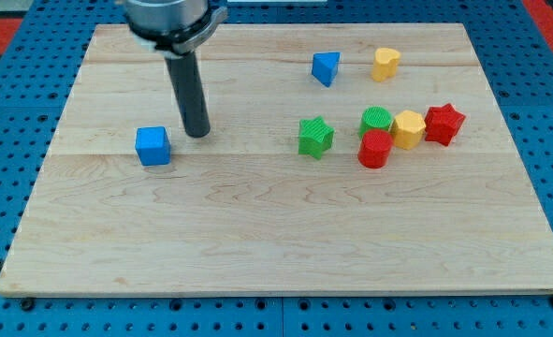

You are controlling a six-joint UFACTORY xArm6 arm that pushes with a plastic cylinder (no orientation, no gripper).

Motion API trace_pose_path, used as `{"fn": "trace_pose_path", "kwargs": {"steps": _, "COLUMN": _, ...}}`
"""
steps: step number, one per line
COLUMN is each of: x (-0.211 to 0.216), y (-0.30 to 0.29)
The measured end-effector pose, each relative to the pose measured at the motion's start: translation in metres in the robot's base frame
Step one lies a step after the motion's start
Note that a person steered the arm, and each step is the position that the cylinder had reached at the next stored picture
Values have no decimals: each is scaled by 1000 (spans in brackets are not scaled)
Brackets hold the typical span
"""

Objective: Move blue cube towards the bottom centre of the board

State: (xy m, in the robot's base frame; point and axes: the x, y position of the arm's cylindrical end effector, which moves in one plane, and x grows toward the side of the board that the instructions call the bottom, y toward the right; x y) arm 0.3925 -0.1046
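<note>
1. Risk: my tip point(197, 134) sits to the view's right of the blue cube point(152, 146), slightly higher; a push from here likely drives it left, toward the board point(257, 243) edge, not bottom centre.
2. Cube: left-centre of board, just beside tip, apparently not touching.
3. Tip is a bare rod, holding nothing.

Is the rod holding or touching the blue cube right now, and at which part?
Nothing is held. My tip stands just to the view's right of the blue cube, slightly above it, with a small gap showing between them.
</note>
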Motion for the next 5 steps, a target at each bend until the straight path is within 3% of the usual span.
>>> {"fn": "trace_pose_path", "kwargs": {"steps": 1, "x": -11, "y": -72}}
{"fn": "trace_pose_path", "kwargs": {"steps": 2, "x": 62, "y": -9}}
{"fn": "trace_pose_path", "kwargs": {"steps": 3, "x": 102, "y": 26}}
{"fn": "trace_pose_path", "kwargs": {"steps": 4, "x": 65, "y": -27}}
{"fn": "trace_pose_path", "kwargs": {"steps": 5, "x": 53, "y": -69}}
